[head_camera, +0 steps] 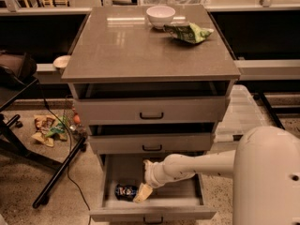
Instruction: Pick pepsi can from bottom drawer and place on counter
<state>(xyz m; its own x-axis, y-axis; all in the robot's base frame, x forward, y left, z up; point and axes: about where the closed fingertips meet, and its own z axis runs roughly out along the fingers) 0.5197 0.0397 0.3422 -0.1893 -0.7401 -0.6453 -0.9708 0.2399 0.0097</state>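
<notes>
The pepsi can [125, 191] lies on its side in the open bottom drawer [152, 214], toward the left front. My gripper [142, 193] reaches down into the drawer on a white arm from the right and sits just right of the can, its tan tip close to or touching the can. The counter [136, 46] is the glossy grey-brown top of the cabinet above.
A white bowl [161, 16] and a green snack bag [188, 32] sit at the back of the counter. The two upper drawers [151, 110] are slightly open. A black stand leg [58, 172], a cable and litter [47, 128] lie on the floor to the left.
</notes>
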